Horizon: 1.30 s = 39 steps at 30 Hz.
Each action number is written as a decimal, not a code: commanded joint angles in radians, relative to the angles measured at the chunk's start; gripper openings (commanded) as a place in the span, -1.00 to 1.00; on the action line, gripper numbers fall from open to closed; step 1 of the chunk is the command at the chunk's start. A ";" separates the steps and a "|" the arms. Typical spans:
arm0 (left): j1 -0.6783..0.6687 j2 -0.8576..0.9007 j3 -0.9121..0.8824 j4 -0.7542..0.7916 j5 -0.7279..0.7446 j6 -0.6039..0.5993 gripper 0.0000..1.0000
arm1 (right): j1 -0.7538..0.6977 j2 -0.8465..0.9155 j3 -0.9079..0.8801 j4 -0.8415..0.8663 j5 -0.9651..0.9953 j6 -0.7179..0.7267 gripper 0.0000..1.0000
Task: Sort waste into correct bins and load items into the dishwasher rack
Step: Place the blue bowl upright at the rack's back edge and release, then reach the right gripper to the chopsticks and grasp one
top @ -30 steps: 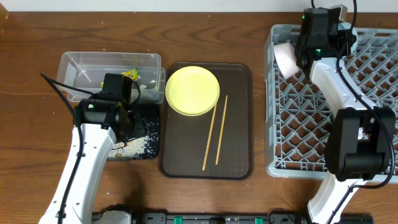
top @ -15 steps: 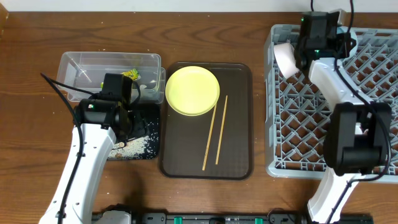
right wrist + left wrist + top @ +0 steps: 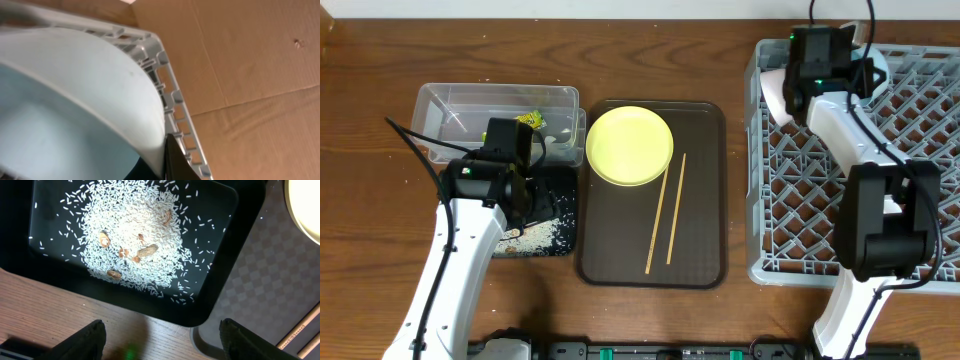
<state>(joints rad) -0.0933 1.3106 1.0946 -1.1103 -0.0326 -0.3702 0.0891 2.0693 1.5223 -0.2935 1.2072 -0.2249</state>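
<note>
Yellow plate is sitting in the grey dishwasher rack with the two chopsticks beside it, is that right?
Not quite. The yellow plate sits on the brown serving tray, not in the dishwasher rack; the chopsticks do lie beside it. The overhead view shows this.

- Left claw [image 3: 162, 347] hangs wide open above the near edge of the black tray [image 3: 217, 265]. Nothing sits between its fingers, only rice [image 3: 135, 235] below.
- Left arm [image 3: 450, 260] blocks top access to most of the black tray and the front of the clear tub [image 3: 450, 100].
- Serving tray [image 3: 705, 230]: right strip and front are bare. Yellow plate [image 3: 629, 146] fills the back-left; 2 chopsticks [image 3: 676, 208] run down the middle.
- Bare strip of surface [image 3: 740, 180] between serving tray and rack [image 3: 920, 120] is an open lane.
- Rack: right arm [image 3: 850, 130] crosses the left side. Bowl [image 3: 775, 92], pinched in the closed right claw [image 3: 167, 162], is to the right of the white cup in the back-left corner. The right-hand lattice is clear from above.
</note>
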 commanded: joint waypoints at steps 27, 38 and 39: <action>0.003 -0.013 0.011 -0.004 -0.005 -0.013 0.51 | 0.023 -0.304 -0.007 -0.598 -0.688 0.503 0.47; 0.003 -0.013 0.011 0.014 -0.005 -0.013 0.52 | 0.066 -0.459 -0.021 -0.710 -1.427 0.433 0.53; 0.003 -0.013 0.011 0.016 -0.005 -0.013 0.52 | 0.086 -0.459 -0.031 -0.715 -1.429 0.433 0.52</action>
<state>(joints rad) -0.0933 1.3106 1.0946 -1.0966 -0.0326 -0.3698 0.1226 1.5963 1.5162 -0.9966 -0.0013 0.2310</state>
